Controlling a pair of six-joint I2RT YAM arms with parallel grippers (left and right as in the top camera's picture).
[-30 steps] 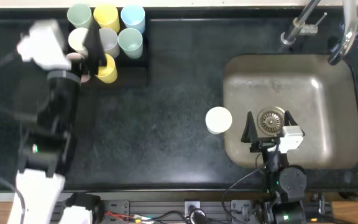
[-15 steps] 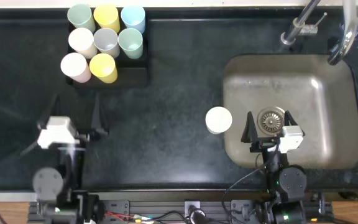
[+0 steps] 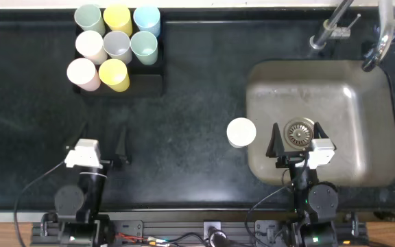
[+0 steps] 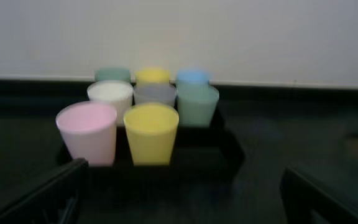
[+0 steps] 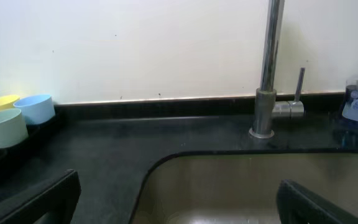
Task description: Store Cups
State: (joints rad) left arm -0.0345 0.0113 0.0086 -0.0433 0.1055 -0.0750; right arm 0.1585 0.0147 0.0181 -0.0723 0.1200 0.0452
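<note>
We see left hand (image 3: 103, 142) spread, empty, well apart from the cup tray (image 3: 149, 84); right hand (image 3: 295, 136) spread at sink (image 3: 348, 89) edge, white cup (image 3: 241, 132) just beside.

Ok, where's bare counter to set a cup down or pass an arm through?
Widest free patch: the black counter between the cup tray and the sink. The tray's near corner slot on the sink side is open; eight cups fill the rest. It is tight at the sink's left rim, where the white cup stands.
</note>
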